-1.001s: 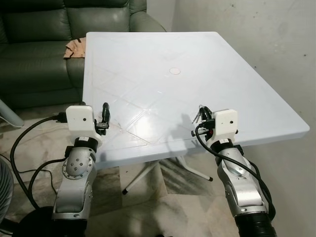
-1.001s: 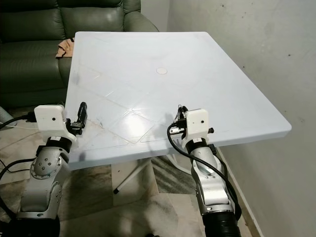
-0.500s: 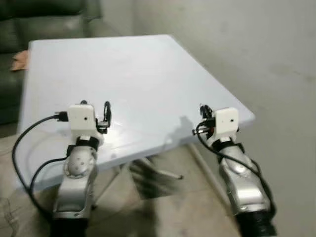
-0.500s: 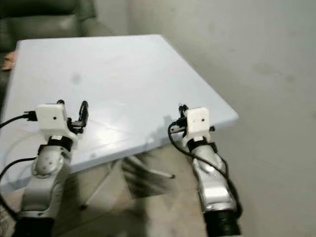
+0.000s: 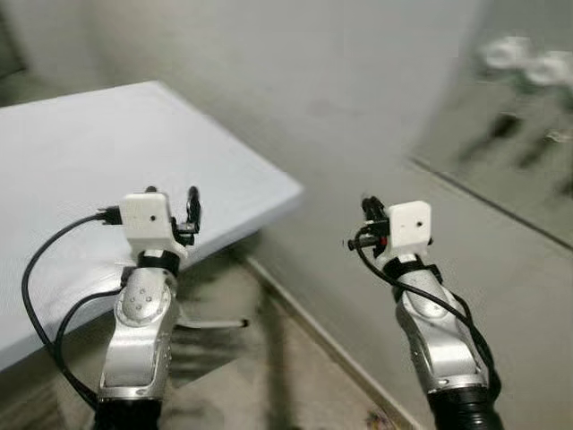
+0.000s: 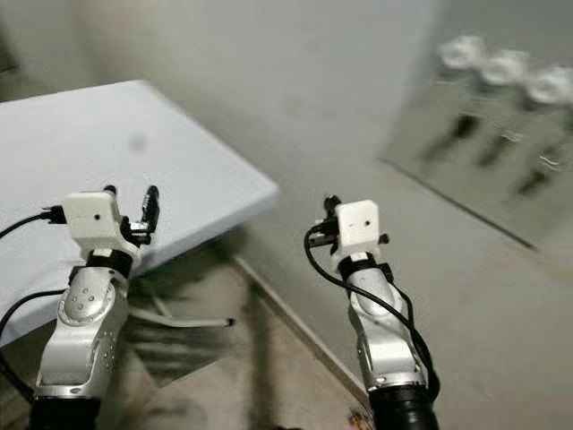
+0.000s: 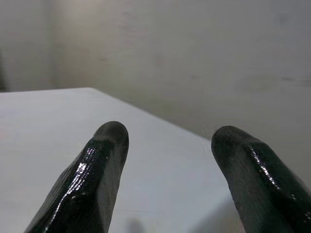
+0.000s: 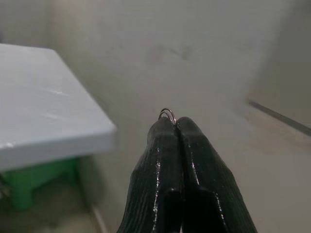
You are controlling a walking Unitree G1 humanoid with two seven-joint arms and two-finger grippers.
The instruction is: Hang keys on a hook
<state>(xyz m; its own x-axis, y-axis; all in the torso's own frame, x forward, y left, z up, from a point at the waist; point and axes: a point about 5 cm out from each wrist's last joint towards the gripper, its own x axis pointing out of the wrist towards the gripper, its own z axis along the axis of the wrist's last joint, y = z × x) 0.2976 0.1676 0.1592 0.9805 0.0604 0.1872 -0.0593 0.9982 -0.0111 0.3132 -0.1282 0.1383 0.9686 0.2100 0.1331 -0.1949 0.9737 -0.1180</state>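
Note:
My right gripper [image 5: 368, 211] is raised in front of a grey wall, and its fingers [image 8: 160, 145] are pressed shut on the keys. A thin metal key ring [image 8: 167, 115] pokes out past the fingertips. At the upper right of the head views a blurred grey panel [image 6: 466, 116] on the wall carries white knobs [image 6: 504, 67] with dark shapes hanging below them. My left gripper [image 5: 192, 204] is held up over the table's edge, open and empty, its two fingers [image 7: 104, 160] well apart.
The white plastic table [image 5: 81, 161] lies to my left, its corner near the wall. Something green [image 8: 29, 182] stands under it. A plain grey wall [image 5: 295, 72] is straight ahead, meeting the floor along a skirting line [image 5: 322, 340].
The camera has swung to the right: the table slid off to the left, the sofa left the picture and the wall panel came in. Both grippers keep their pose.

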